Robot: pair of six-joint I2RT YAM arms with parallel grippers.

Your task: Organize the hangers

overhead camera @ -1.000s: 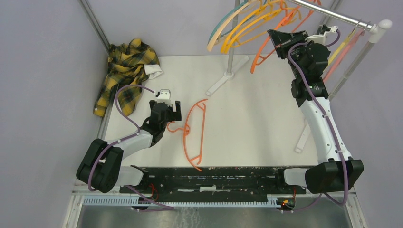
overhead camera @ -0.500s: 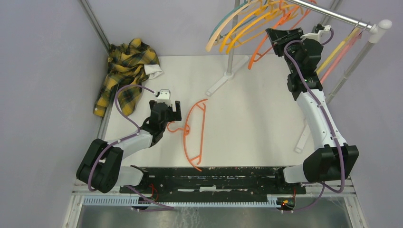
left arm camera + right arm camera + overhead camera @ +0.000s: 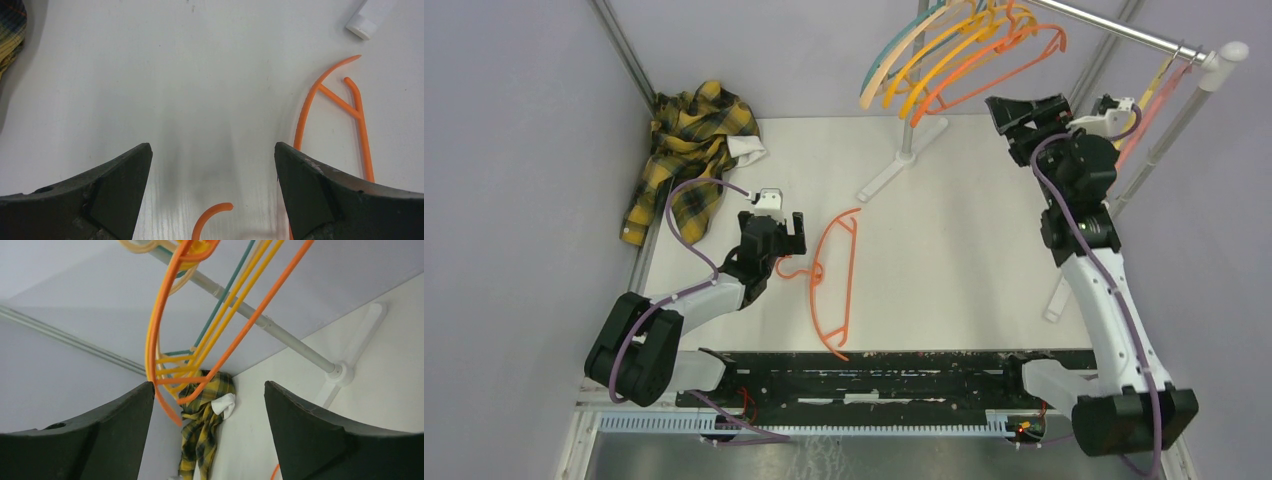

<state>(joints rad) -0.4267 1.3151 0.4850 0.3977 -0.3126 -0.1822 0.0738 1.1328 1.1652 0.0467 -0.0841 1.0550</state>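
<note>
Hanger point(image 3: 816, 275) lengthwise near-far, hook point(image 3: 794, 272) pointing left

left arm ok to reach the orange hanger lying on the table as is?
Probably yes. The left gripper stands open right beside the orange hanger, part of it showing between the jaws in the wrist view, with only bare table between them.

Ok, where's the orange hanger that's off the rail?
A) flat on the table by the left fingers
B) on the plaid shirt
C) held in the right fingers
A: the orange hanger lies flat on the table beside the left fingers; the right fingers are empty.
</note>
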